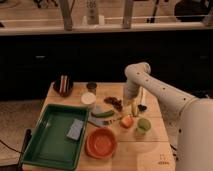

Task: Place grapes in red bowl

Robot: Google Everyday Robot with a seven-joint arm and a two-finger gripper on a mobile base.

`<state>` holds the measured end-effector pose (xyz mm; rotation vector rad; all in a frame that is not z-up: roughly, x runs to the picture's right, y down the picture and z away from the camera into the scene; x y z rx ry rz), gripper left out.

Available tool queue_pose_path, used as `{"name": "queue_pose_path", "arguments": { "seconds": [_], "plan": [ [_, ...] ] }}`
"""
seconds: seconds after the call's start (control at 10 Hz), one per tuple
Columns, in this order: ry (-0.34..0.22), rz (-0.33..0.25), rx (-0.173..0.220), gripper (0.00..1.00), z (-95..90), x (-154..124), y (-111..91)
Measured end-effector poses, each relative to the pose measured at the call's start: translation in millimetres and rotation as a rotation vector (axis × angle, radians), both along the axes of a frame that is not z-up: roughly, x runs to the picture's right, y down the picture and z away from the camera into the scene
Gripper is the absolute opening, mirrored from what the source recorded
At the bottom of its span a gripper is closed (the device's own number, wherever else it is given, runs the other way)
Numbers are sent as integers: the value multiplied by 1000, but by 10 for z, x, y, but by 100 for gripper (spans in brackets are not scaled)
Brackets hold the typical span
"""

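Your pincer (134, 108) hangs low over the counter (135, 150), just right of the grapes (114, 103). It's mostly open; can't tell from here whether it's moving. The grapes sit on the counter, well apart from the red bowl (101, 143) near the front edge.

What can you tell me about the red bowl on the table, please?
The red bowl is a round, shallow orange-red dish with a thick rim, smooth like plastic. It sits upright near the table's front edge, nothing visible inside, just right of the green tray. The grapes lie farther back, apart from it. The gripper hangs beyond it, near the grapes, not touching the bowl.
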<state>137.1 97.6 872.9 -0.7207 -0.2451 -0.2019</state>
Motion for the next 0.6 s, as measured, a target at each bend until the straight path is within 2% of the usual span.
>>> {"name": "queue_pose_path", "arguments": {
  "seconds": [0.6],
  "plan": [
    [-22, -19, 22, 80, 21, -228, -77]
  ]
}}
